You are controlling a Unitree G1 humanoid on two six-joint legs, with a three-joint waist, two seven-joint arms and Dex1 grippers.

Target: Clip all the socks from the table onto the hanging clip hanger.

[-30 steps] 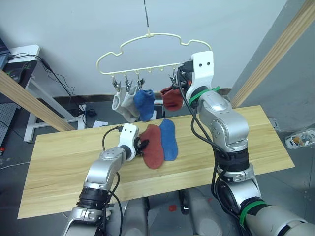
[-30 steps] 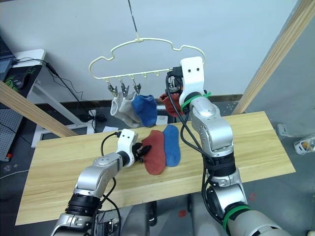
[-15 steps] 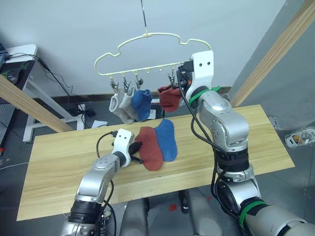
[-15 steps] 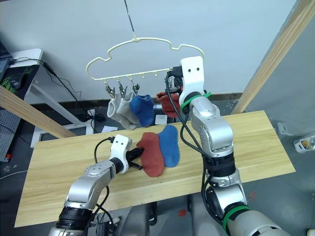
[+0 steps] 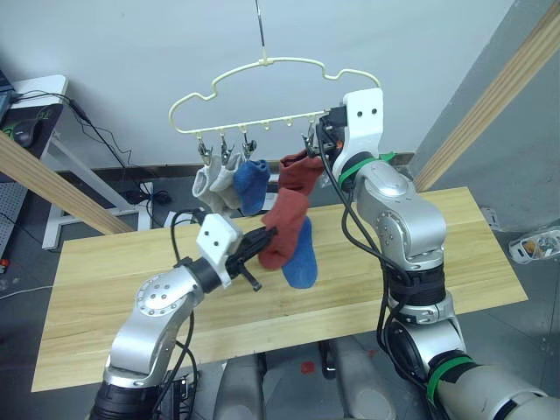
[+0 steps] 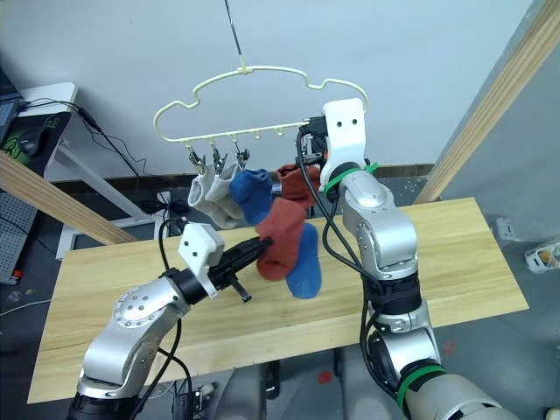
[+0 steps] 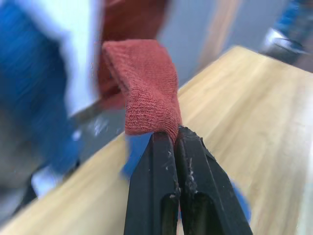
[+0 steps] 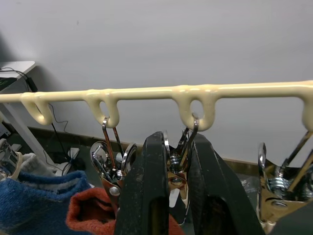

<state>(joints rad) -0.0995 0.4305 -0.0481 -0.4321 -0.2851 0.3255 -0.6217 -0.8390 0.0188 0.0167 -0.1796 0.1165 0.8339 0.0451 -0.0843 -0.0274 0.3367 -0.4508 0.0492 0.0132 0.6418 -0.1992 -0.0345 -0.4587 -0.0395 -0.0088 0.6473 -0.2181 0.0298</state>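
Left jaws [image 5: 267,234] pinch rust-red sock [image 5: 284,219], arm raised | right jaws [image 8: 171,161] squeeze clip [image 8: 177,169], arm upstretched

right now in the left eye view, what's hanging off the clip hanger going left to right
light grey socks → blue sock → rust-red sock, then the right pincer at the clip hanger's next clip.

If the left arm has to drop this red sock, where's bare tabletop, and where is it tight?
Bare wood lies on the table toward its left end, and at the right end beyond the right arm. It is crowded mid-table: the blue sock lies under the red sock held by the left gripper, just below the clip hanger.
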